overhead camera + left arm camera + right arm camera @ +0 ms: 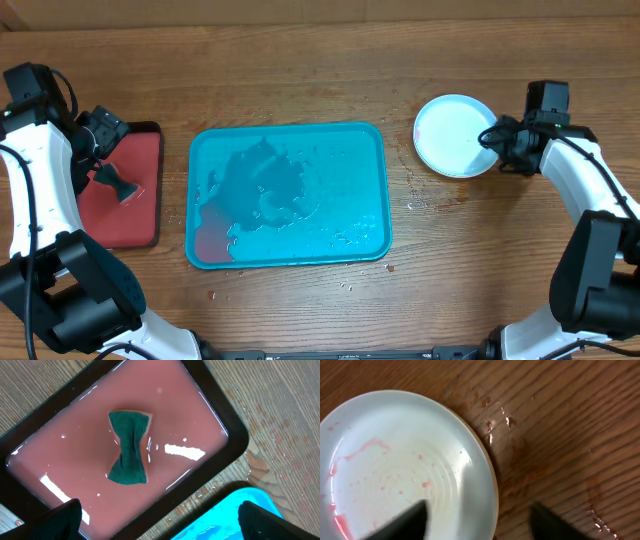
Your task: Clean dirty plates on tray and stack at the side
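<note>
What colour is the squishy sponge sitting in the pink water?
The sponge is dark green. The left wrist view shows it best.

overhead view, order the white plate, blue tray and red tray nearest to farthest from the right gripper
1. white plate: far right, its rim at the fingertips of the right gripper.
2. turquoise tray: centre, to the plate's left.
3. red tray: far left.
</note>
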